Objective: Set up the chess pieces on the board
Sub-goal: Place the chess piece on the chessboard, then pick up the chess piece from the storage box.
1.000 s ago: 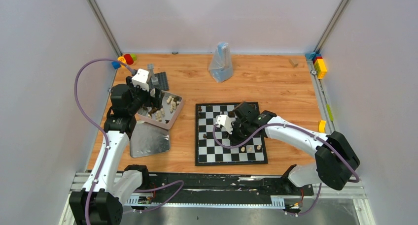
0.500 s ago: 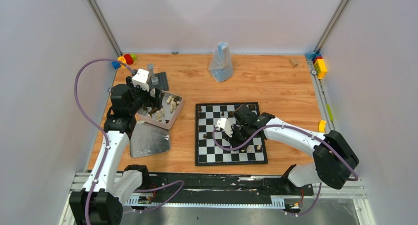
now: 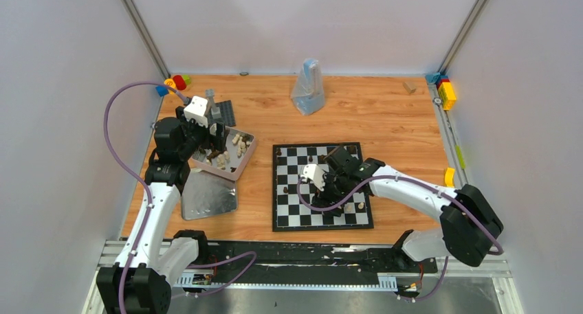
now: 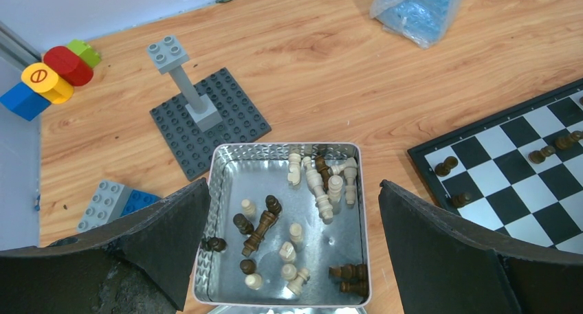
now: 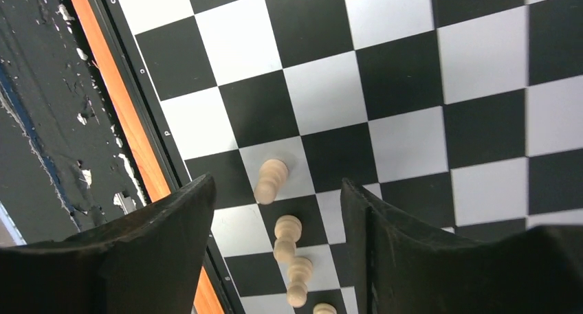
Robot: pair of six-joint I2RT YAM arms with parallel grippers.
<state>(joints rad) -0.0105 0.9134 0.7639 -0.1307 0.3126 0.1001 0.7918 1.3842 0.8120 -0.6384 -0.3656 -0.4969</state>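
Right pincer (image 5: 276, 207) released, jaws parted low over the near-right squares of the board (image 3: 295, 214). One cream pawn (image 5: 271, 180) stands between the jaws, untouched, with more cream pawns in a row beside it.

Left pincer (image 4: 294, 190) spread wide and empty above the silver tin (image 4: 227, 164), where the chess pieces (image 4: 323, 183) lie jumbled, dark and cream.

Tin lid (image 3: 210, 194) lies nearer. Studded plate (image 4: 234, 115) sits behind the tin, plastic bag (image 3: 308, 87) at far centre, toy bricks (image 3: 447, 93) on the right rail.

Wood-grain table (image 3: 385, 115), white walls.

The tin (image 4: 221, 190) holding chess pieces (image 4: 323, 185) is sitting left of the board (image 3: 292, 218); the studded plate (image 4: 237, 118) is lying behind the tin.
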